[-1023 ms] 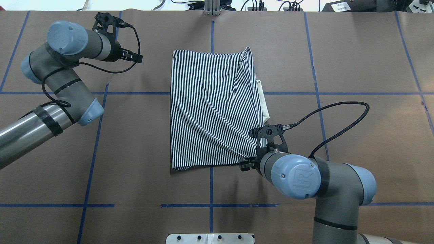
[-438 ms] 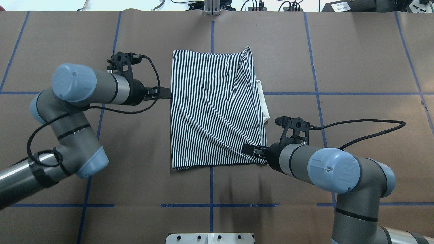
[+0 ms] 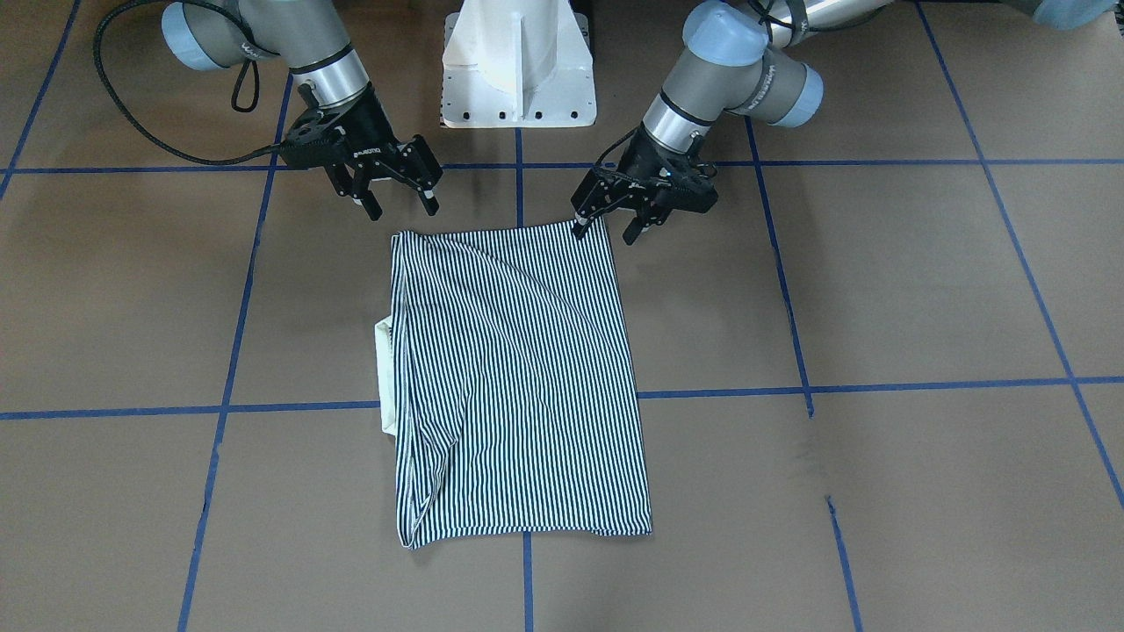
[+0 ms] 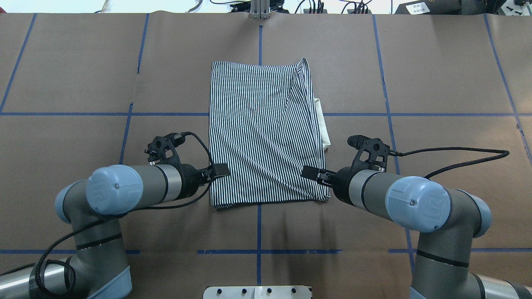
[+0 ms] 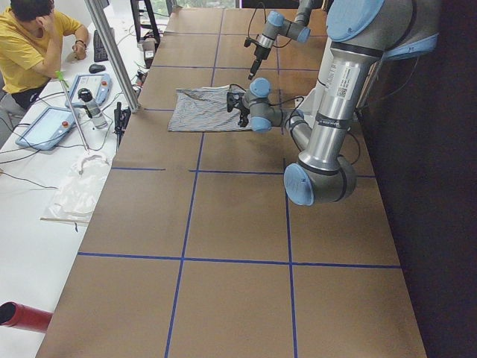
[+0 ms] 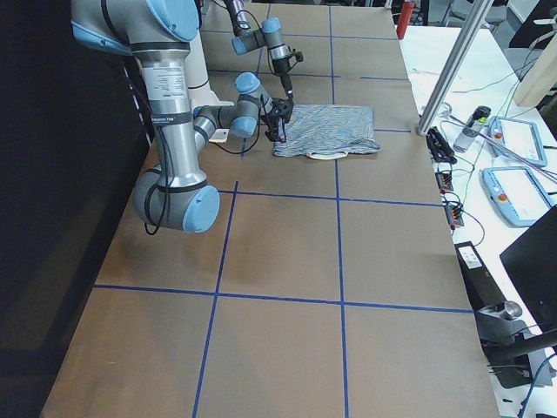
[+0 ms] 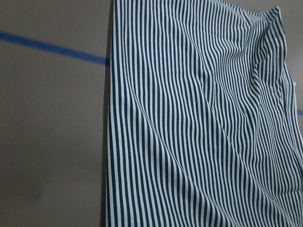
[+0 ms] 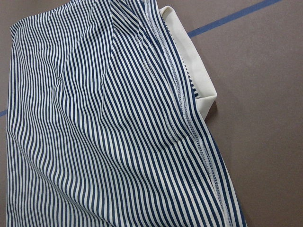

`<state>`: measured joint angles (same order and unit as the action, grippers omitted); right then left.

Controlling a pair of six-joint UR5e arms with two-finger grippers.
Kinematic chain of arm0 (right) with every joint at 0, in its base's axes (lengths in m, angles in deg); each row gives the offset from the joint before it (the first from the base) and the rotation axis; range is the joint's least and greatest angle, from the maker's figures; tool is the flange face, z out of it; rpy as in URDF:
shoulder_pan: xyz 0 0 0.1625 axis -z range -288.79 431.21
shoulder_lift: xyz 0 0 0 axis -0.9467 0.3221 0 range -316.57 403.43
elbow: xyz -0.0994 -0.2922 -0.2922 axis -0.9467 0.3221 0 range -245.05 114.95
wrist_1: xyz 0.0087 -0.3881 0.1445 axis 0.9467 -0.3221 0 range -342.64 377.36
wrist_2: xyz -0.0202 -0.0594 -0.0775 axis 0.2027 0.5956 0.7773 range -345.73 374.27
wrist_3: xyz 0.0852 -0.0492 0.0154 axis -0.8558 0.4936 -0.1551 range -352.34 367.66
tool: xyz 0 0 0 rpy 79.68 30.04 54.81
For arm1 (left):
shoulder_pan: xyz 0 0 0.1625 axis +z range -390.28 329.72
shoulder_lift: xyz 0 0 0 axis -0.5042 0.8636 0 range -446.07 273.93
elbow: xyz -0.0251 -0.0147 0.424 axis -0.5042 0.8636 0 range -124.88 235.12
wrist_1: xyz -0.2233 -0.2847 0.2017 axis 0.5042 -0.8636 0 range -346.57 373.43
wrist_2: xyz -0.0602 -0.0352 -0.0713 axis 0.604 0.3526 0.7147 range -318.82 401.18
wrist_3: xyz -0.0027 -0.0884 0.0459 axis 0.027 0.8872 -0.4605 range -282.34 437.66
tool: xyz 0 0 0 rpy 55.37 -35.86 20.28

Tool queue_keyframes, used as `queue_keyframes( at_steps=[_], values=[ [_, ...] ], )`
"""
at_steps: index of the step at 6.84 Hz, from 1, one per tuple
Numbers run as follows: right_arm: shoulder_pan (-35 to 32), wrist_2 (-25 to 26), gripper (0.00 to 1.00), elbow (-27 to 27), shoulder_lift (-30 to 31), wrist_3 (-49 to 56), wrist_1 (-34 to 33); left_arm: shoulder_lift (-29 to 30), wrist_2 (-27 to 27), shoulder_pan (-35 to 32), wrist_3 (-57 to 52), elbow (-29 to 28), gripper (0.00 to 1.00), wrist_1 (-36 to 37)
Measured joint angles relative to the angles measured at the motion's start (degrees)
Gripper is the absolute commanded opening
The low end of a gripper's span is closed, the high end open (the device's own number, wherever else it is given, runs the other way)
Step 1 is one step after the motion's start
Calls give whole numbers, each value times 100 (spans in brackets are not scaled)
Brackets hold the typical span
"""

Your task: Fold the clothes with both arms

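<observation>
1 thin-striped shirt (image 4: 262,133), folded rectangular, softly creased; cream collar (image 4: 325,135) protrudes.

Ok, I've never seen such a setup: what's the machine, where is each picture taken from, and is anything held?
It's a robot with a left arm and a right arm at a brown table with blue tape lines; each ends in a two-finger tool. One picture looks down from behind the robot, one faces it across the table, two look along the table from its ends, two are wrist cameras showing cloth close up. On the table lies a folded navy-and-white striped shirt, cream collar peeking out. The left tool and the right tool are both open, at the shirt's two corners nearest the robot; nothing is held.
</observation>
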<state>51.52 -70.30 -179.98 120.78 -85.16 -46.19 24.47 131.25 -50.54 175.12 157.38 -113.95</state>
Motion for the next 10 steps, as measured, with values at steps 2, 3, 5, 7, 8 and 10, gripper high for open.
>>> queue_keyframes(
  at_steps=[2,3,5,7,8,10],
  values=[
    [-1,62,98,5,7,-7,1,23,-257,275,596,35,56,481],
    [-1,69,99,5,7,-7,1,15,-279,301,668,34,56,561],
    [0,97,99,15,8,-7,1,4,-286,314,693,25,55,599],
    [0,106,99,21,14,-10,1,46,-281,419,695,-3,51,667],
    [0,107,99,26,15,-13,1,63,-280,495,693,-8,40,692],
    [0,108,99,31,17,-16,1,71,-275,537,685,22,0,704]
  ],
)
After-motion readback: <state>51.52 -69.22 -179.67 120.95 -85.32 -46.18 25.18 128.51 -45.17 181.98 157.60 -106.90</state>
